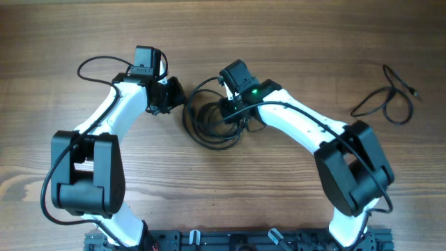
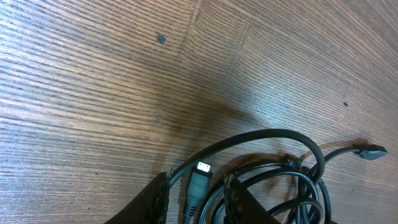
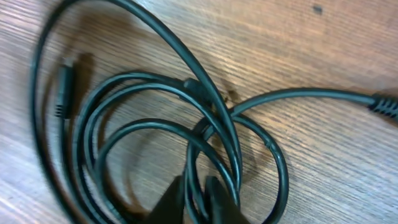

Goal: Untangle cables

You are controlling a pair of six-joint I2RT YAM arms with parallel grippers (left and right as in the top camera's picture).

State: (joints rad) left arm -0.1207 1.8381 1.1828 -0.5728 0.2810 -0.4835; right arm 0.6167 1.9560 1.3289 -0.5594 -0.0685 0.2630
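Overhead alone: second cable (image 1: pixel 390 97) loose at 2 o'clock on table (image 1: pixel 293 42), well apart. Left wrist alone: plug (image 2: pixel 196 194) of coiled cable (image 1: pixel 209 124) between spread jaws of left gripper (image 2: pixel 198 179), gaps either side. Right gripper (image 3: pixel 196 185) slightly open over coiled cable.

Left jaws parted, right jaws slightly parted.

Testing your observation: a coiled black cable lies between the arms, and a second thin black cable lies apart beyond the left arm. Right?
No. The overhead view shows the second thin black cable apart beyond the right arm; the rest holds.
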